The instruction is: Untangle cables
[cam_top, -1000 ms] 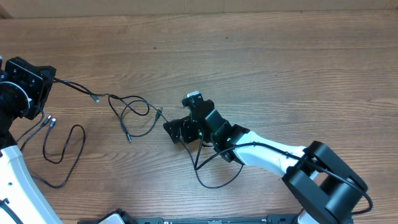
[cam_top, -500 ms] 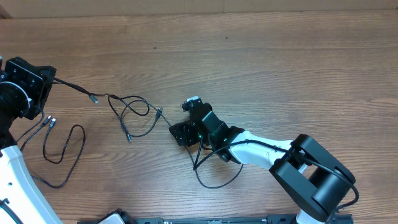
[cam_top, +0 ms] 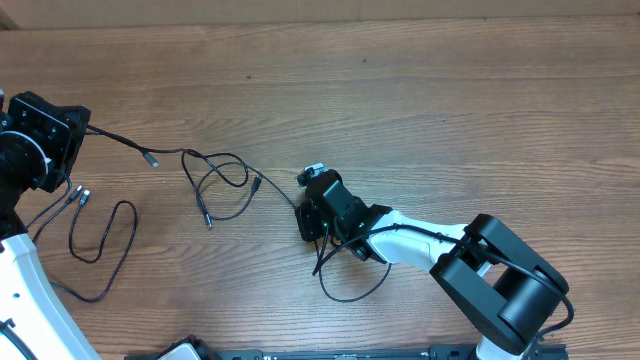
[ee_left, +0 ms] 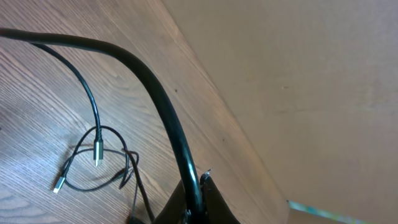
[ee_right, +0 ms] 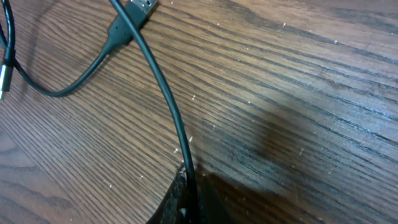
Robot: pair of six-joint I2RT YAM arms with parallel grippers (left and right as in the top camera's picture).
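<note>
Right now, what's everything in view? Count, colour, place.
tangled cables: two by my count (not certain), thin black, running from the left hand through loops left of centre to the right hand
loose cable: one, black with silver plugs, looped near the left edge
table: one, brown woodgrain, under everything
panel: one, tan, along the table's far edge
left hand: one, black, far left, shut on a strand of the tangled cables
right hand: one, black, centre, shut on another strand
</note>
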